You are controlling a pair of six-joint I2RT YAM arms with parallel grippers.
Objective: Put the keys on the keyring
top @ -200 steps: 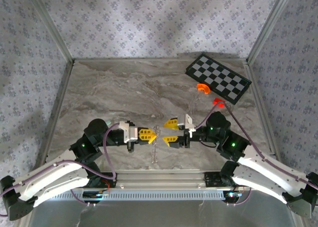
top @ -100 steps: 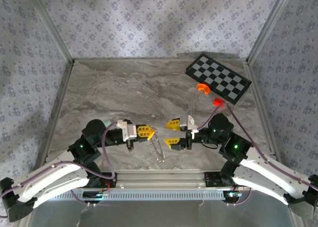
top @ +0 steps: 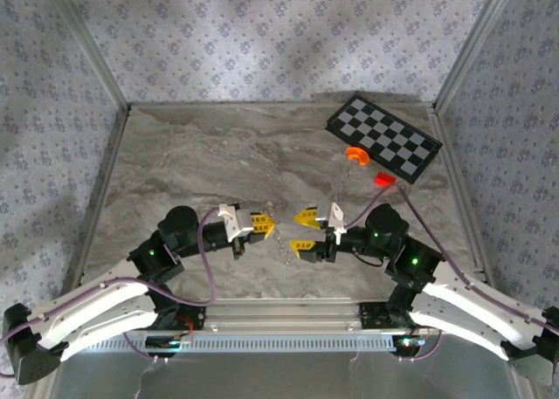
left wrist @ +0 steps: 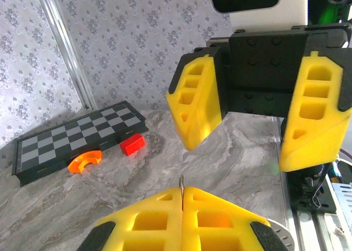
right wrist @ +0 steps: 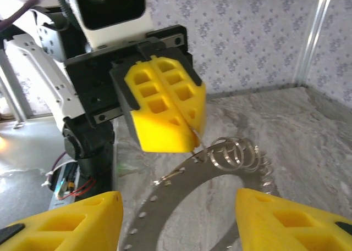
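Observation:
My left gripper (top: pixel 265 224) is shut on a thin sliver of metal (left wrist: pixel 181 183), an edge of the keyring, which sticks out between its yellow fingertips. In the right wrist view the keyring (right wrist: pixel 237 154) dangles just below those fingertips, blurred into several wire loops, and a flat metal ring with holes along its edge shows as a dark arc. From above, the keyring and the flat ring hang between the two grippers. My right gripper (top: pixel 303 231) faces the left one from the right, open, with nothing between its fingers (right wrist: pixel 82 221). The keys are out of view.
A folded checkerboard (top: pixel 384 139) lies at the back right, with an orange curved piece (top: pixel 355 155) and a small red block (top: pixel 383 179) beside it. Patterned walls close in the marble table (top: pixel 210 163) on three sides. A metal rail (top: pixel 279 338) runs along the near edge.
My left gripper has sunk a little and shifted away from the near edge, still shut, and the keyring and the flat ring still hang under it. The right gripper has opened a little wider.

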